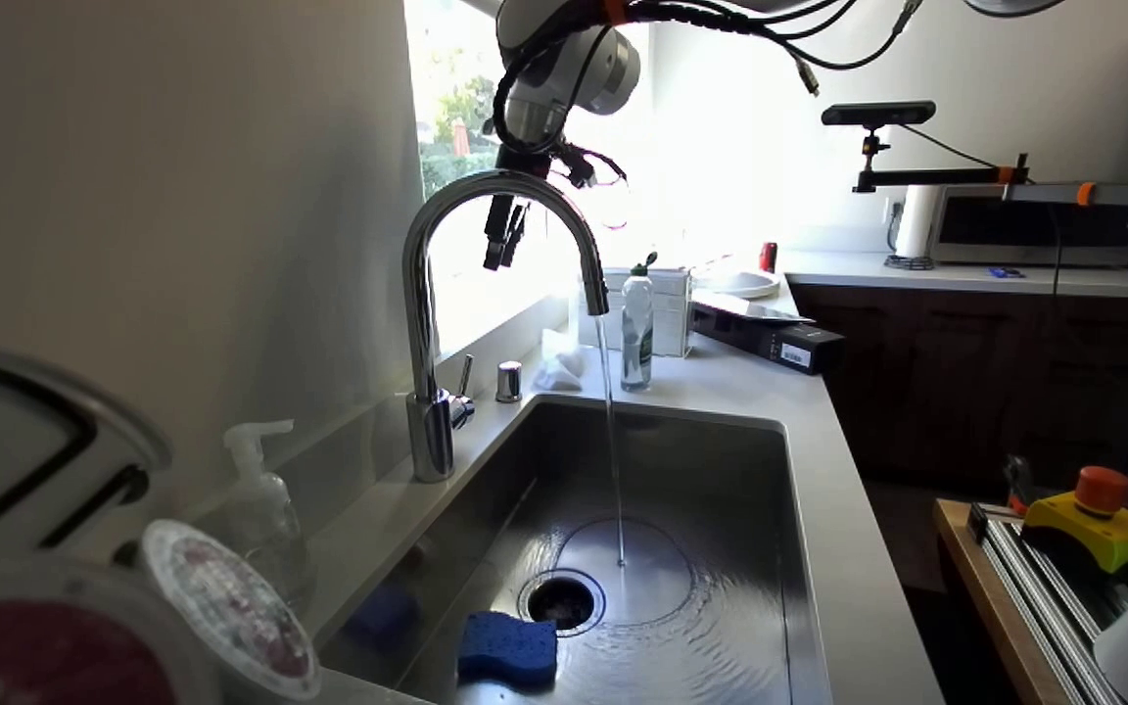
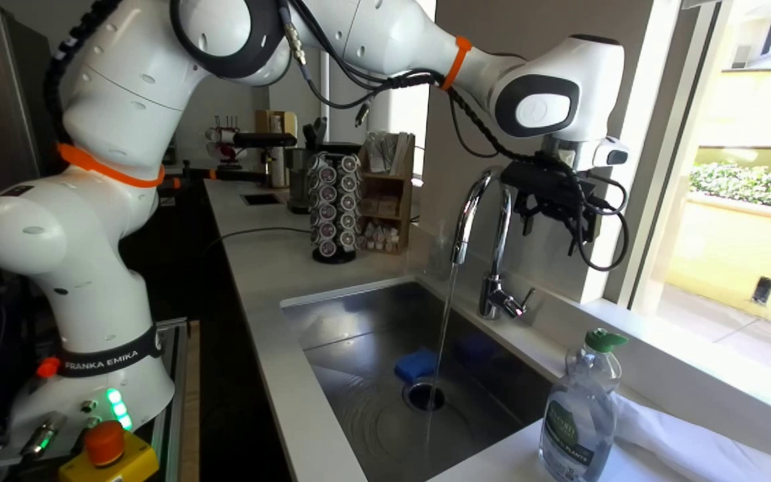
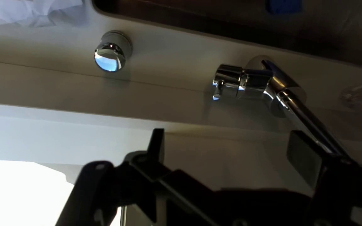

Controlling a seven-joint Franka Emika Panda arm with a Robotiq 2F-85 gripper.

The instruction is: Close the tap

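Observation:
The tap (image 1: 420, 323) is a tall chrome gooseneck at the sink's wall side, also in an exterior view (image 2: 489, 294) and the wrist view (image 3: 280, 84). Water (image 1: 613, 441) runs from its spout into the sink. Its small side lever (image 1: 466, 376) points up and towards the wall or window; it shows in an exterior view (image 2: 528, 298) and the wrist view (image 3: 218, 89). My gripper (image 2: 549, 241) hangs fingers down above the lever, near the window, apart from it. In the wrist view the gripper (image 3: 226, 136) is open with nothing between its fingers; the gooseneck passes by the right finger.
A steel sink (image 1: 799, 548) holds a blue sponge (image 1: 508, 648). A small chrome fitting (image 3: 113, 51) stands beside the tap. A dish soap bottle (image 2: 576, 422) and white paper (image 2: 687, 435) lie nearby. A clear pump dispenser (image 1: 265, 490) stands beside the tap. Window and wall border the gripper.

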